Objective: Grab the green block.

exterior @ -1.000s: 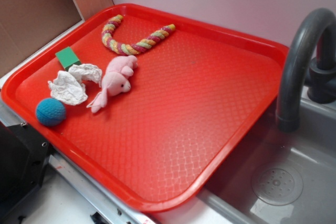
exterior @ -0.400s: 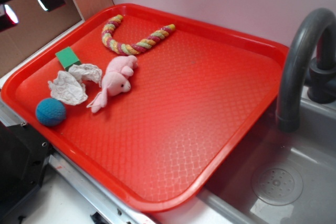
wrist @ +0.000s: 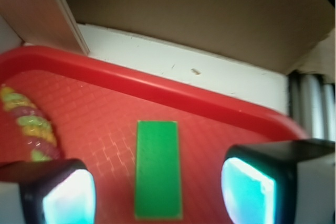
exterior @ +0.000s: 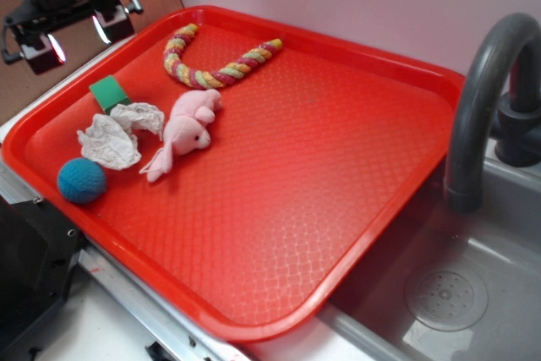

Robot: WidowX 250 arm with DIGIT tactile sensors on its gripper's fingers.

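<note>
We see the gripper point(wrist: 157, 190) with its jaws spread wide apart and nothing between them but air. In the wrist view the green block point(wrist: 157, 169) lies flat right in the gap between the two fingers point(wrist: 68, 195), lower down, on the red tray point(wrist: 105, 82). It touches neither finger. To the left of the jaws lies the striped rope toy point(wrist: 29, 129).

From the outside view the gripper point(exterior: 72, 31) hangs up high over the tray's far left edge. The green block point(exterior: 109, 92) sits below it. Just past the block lies a crumpled white paper point(exterior: 114, 137), touching it. Next comes a pink stuffed animal point(exterior: 188, 130). The blue knitted ball point(exterior: 82, 180) is farther from the jaws, near the tray's point(exterior: 338, 166) front left rim. The gray faucet point(exterior: 482, 99) and sink point(exterior: 448, 293) are far off to the right.
</note>
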